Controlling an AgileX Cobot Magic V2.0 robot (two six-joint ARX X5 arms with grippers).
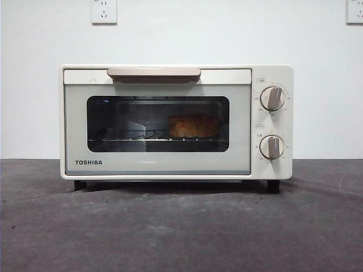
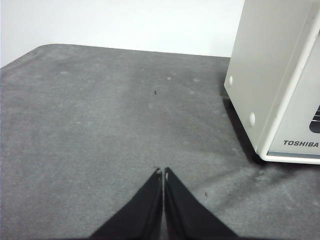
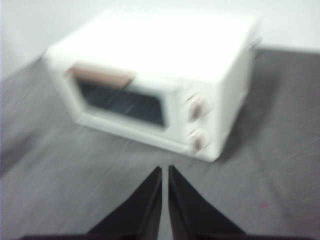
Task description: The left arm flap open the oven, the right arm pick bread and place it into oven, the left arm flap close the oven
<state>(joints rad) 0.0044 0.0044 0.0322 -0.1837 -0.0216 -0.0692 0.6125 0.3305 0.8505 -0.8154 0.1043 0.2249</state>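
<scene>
The cream-white TOSHIBA oven (image 1: 176,122) stands on the dark table with its glass door shut and the beige bar handle (image 1: 153,72) at the top. Through the glass the golden bread (image 1: 193,126) lies on the wire rack, right of centre. My left gripper (image 2: 163,172) is shut and empty, low over the table beside the oven's side wall (image 2: 265,75). My right gripper (image 3: 164,170) is shut and empty, raised above the table in front of the oven (image 3: 155,85); that view is blurred. Neither arm shows in the front view.
Two knobs (image 1: 273,98) sit on the oven's right panel. A white wall with power sockets (image 1: 104,11) stands behind. The grey table (image 1: 181,232) stretches in front of the oven and to its side (image 2: 100,125).
</scene>
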